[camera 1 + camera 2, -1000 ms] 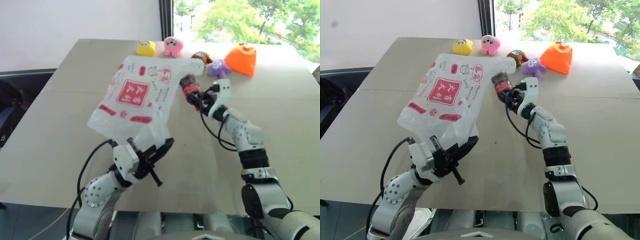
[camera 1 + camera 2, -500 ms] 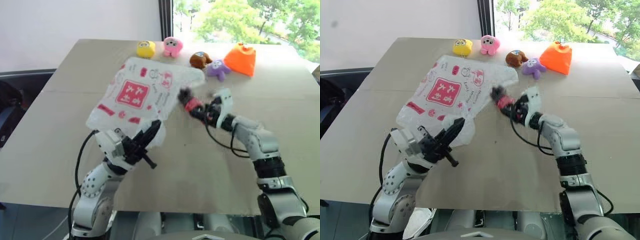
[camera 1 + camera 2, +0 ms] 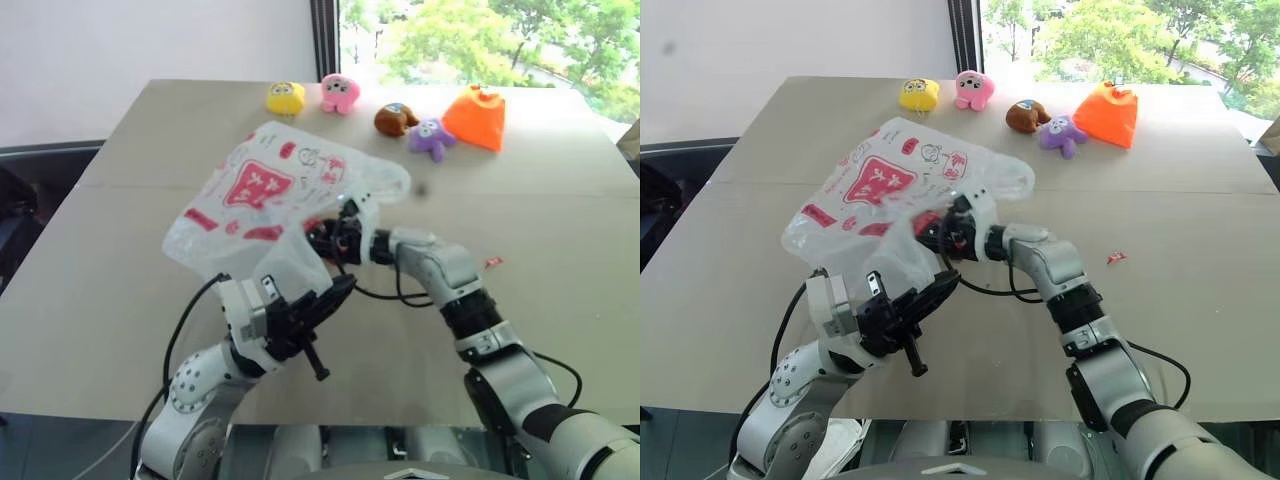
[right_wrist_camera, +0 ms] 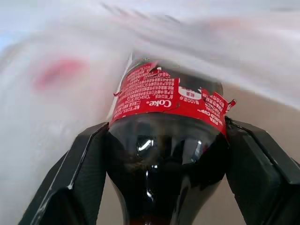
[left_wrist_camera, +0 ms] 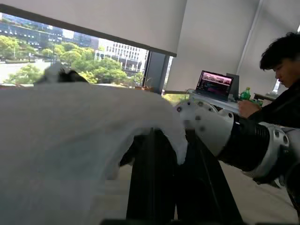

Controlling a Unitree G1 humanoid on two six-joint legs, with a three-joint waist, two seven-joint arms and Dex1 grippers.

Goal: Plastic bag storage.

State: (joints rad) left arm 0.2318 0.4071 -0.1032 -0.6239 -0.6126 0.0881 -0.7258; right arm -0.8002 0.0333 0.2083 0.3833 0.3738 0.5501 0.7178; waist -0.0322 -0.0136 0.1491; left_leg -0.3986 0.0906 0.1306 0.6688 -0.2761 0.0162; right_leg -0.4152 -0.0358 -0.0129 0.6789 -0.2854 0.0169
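plastic bag (image 3: 262, 203) held up over tabletop (image 3: 560, 230), mouth toward right arm. left hand (image 3: 315, 315) pinched shut on bag's lower edge. right hand (image 3: 940, 232) clamped on cola bottle (image 4: 168, 140), level, nose at bag opening, bag film over it. bottle label reads "coke". bag print red, unreadable.
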